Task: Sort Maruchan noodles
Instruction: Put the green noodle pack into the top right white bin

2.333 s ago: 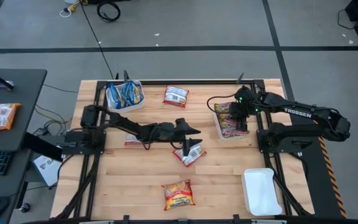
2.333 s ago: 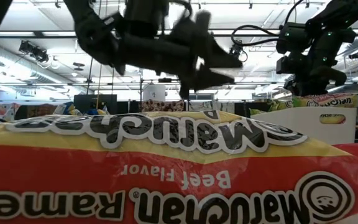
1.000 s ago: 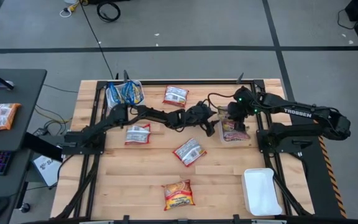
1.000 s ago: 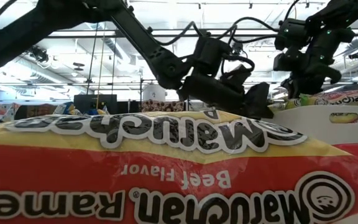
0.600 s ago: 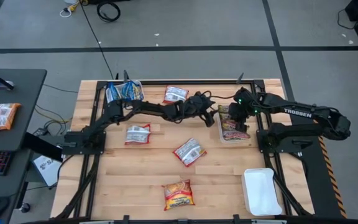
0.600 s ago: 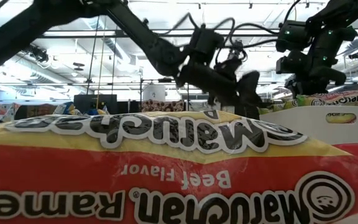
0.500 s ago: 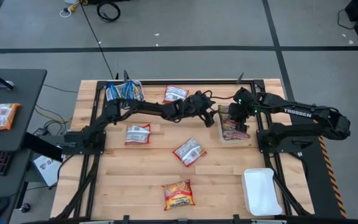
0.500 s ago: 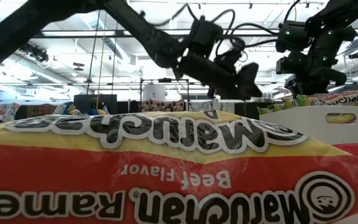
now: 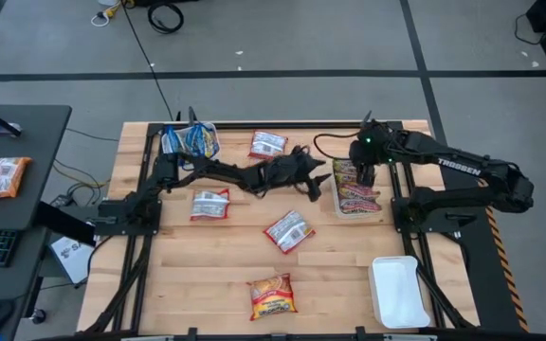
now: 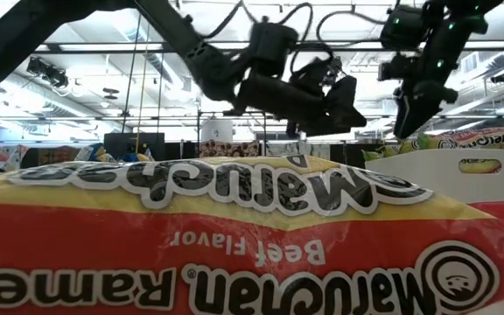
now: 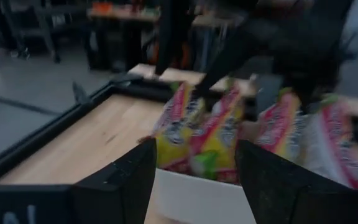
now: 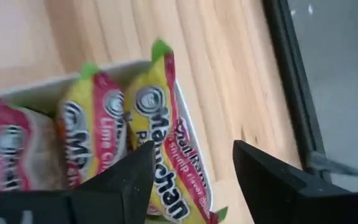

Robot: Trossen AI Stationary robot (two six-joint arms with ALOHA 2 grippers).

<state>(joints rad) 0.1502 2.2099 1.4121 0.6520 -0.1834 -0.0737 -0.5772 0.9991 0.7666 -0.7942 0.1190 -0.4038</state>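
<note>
I'm looking down on the counter with both arms reaching toward its far right part. My right claw hangs over the white tray that sits near the right arm's base; its fingers stand apart and hold nothing. In the right wrist view that tray carries yellow-green packets with red bands, standing on edge side by side and leaning against one another. The left wrist view shows the same packets upright above the tray's white wall.

My left claw is stretched across the counter to just beside that tray, fingers spread and empty, as both the left wrist view and the low view show.

At the far left corner a second tray holds blue-yellow packets. A third white tray lies near the right front edge, and I can't make out anything in it.

Loose on the wood: a silver-white packet at the far edge, another left of centre, a third tilted near the middle, and an orange-red packet at the front. That orange-red one fills the low view, its lettering upside down
</note>
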